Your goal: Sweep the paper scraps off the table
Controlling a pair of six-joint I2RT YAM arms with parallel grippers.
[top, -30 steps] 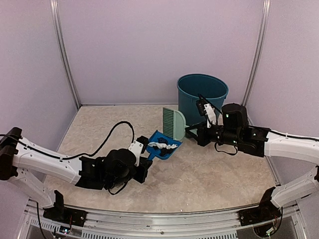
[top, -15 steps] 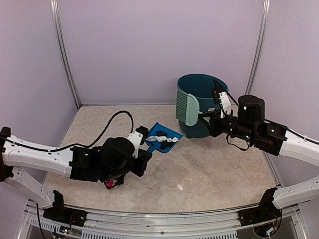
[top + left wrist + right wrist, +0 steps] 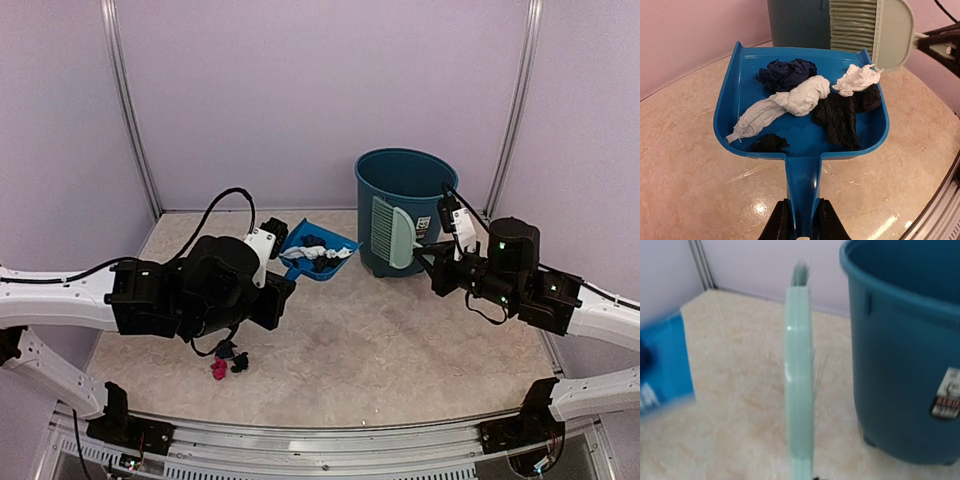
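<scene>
1. Crumpled paper scraps (image 3: 799,97): white, dark navy and black wads, all lying inside the blue plastic dustpan (image 3: 735,95), bunched across the middle and the far wall of the pan.
2. Stragglers: one pink scrap (image 3: 217,370) and a few black scraps (image 3: 239,361) lie on the beige marbled surface (image 3: 400,350). They are well apart from the round teal plastic bin (image 3: 405,190), towards the near left, below the left arm.
3. The dustpan sits just left of the bin, its open mouth turned towards the bin wall. In the overhead view it looks clear of the surface, but I cannot tell for certain.
4. Left tool (image 3: 801,231): clenched on the dustpan's handle, one finger on each side of the stem.
5. Pale green plastic hand brush (image 3: 392,232): upright, head up, hanging in front of the bin's left wall. The right wrist view shows it edge-on just beside the bin. I cannot tell whether it touches the bin.
6. Right tool (image 3: 437,262): clamped on the brush handle, just right of the brush head and near the bin's front.
7. The bin stands at the far edge of the surface, near the lilac back wall (image 3: 320,90).
</scene>
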